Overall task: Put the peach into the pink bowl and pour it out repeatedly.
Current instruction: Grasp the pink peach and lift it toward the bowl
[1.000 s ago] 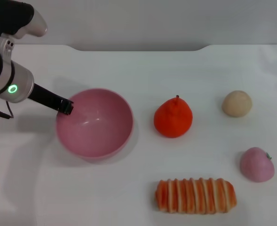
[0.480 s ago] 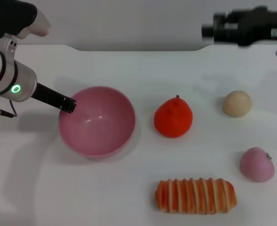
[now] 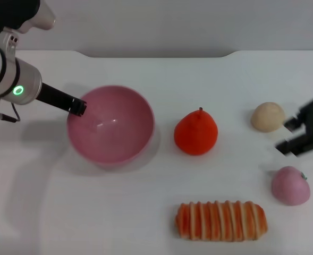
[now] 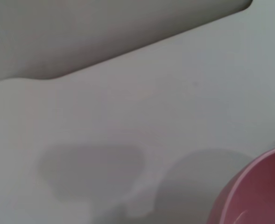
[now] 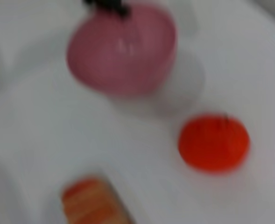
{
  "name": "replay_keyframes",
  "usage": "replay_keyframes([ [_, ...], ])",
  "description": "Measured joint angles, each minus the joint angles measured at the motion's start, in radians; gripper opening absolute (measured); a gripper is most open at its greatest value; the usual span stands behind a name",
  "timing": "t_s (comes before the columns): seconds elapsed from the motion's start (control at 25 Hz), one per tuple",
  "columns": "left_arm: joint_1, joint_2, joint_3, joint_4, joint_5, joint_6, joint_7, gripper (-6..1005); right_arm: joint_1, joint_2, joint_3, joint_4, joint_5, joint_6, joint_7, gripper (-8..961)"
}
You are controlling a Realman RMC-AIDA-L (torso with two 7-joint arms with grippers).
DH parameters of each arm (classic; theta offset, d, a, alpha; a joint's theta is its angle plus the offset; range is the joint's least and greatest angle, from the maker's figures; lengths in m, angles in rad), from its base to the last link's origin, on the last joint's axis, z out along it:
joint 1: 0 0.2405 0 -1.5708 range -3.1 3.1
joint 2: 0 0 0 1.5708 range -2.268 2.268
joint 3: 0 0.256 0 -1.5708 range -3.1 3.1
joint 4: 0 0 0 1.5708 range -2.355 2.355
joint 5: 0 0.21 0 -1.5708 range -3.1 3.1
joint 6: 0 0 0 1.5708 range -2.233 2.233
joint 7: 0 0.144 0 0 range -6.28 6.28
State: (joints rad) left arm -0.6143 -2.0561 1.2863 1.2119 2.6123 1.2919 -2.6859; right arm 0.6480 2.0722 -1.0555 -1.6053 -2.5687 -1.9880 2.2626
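The pink bowl (image 3: 113, 127) is at the left of the table, tilted, with its inside empty. My left gripper (image 3: 76, 108) is shut on its left rim. The bowl also shows in the left wrist view (image 4: 258, 196) and in the right wrist view (image 5: 123, 46). The peach (image 3: 290, 185) lies on the table at the far right front. My right gripper (image 3: 288, 136) is open and empty, a little behind the peach and just in front of the beige ball.
An orange-red fruit (image 3: 195, 133) stands in the middle, right of the bowl. A beige ball (image 3: 268, 116) lies at the right. A striped bread roll (image 3: 221, 220) lies at the front. The table's back edge (image 3: 156, 53) runs behind.
My left gripper has raised and shifted the bowl slightly back and right. My right arm entered at the back right and came down to just behind the peach.
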Motion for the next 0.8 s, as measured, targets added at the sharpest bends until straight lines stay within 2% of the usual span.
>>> replay_keyframes([
  [0.08,-0.003,0.000,-0.001,0.004,0.000,-0.010,0.000,38,-0.013,0.004,-0.045,0.003,-0.061,0.000,0.008,521],
  [0.24,-0.009,0.000,-0.001,0.017,-0.011,-0.014,0.000,38,-0.026,0.005,-0.097,0.098,-0.114,0.030,0.012,508],
  [0.48,-0.031,0.001,0.003,0.017,-0.028,0.004,0.001,38,-0.038,0.004,-0.160,0.250,-0.191,0.157,0.023,487],
  [0.8,-0.050,-0.001,0.007,0.048,-0.030,0.046,0.001,39,-0.037,0.002,-0.249,0.366,-0.236,0.283,0.039,460],
])
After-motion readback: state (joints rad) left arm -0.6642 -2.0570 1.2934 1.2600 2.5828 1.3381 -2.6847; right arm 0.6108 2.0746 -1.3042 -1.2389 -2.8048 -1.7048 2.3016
